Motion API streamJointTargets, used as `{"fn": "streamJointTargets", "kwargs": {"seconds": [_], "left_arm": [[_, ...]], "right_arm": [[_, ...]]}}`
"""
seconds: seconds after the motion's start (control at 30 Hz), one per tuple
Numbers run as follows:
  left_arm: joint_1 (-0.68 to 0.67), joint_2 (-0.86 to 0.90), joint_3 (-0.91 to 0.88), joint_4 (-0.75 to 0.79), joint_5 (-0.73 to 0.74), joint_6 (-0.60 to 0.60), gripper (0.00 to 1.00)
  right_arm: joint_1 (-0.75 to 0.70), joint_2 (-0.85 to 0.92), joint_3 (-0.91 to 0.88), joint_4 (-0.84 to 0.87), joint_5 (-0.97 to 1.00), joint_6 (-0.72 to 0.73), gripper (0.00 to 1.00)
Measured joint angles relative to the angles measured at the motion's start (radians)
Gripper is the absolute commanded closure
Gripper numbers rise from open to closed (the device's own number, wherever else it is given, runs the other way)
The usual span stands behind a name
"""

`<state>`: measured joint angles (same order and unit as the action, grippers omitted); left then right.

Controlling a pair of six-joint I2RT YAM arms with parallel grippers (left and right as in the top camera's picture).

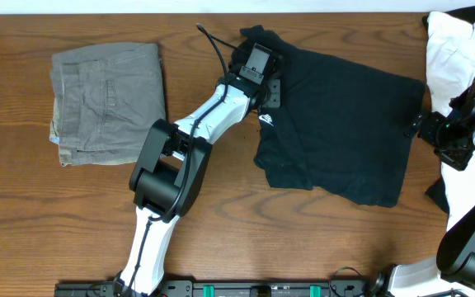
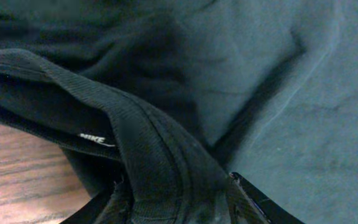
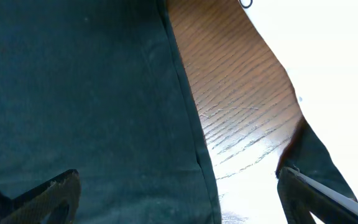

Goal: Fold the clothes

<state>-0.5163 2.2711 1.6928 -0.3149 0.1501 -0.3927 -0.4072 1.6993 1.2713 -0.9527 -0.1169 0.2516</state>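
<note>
The black T-shirt (image 1: 336, 124) lies spread across the middle and right of the table, its left part rumpled. My left gripper (image 1: 270, 89) is at the shirt's upper left corner. In the left wrist view it (image 2: 178, 186) is partly open around a bunched fold of the ribbed collar (image 2: 148, 143), which rises up between the fingers; a small white logo tag (image 2: 97, 139) shows beside it. My right gripper (image 1: 419, 125) is at the shirt's right edge. In the right wrist view it (image 3: 179, 177) stands wide open over the shirt's hem (image 3: 191, 124), holding nothing.
Folded grey-green trousers (image 1: 110, 103) lie at the left of the wooden table (image 1: 221, 214). A white garment (image 1: 452, 49) is heaped at the back right corner, also bright in the right wrist view (image 3: 328, 50). The left arm reaches diagonally across the table's middle.
</note>
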Motion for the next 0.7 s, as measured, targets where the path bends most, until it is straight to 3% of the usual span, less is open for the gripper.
{"fn": "streamJointTargets", "kwargs": {"seconds": [0.63, 0.7], "left_arm": [[0.0, 0.013, 0.002, -0.084, 0.0, 0.0, 0.5], [-0.001, 0.014, 0.002, -0.082, 0.0, 0.0, 0.55]], "right_arm": [[0.0, 0.0, 0.0, 0.0, 0.0, 0.0, 0.01], [0.0, 0.0, 0.0, 0.0, 0.0, 0.0, 0.01]]}}
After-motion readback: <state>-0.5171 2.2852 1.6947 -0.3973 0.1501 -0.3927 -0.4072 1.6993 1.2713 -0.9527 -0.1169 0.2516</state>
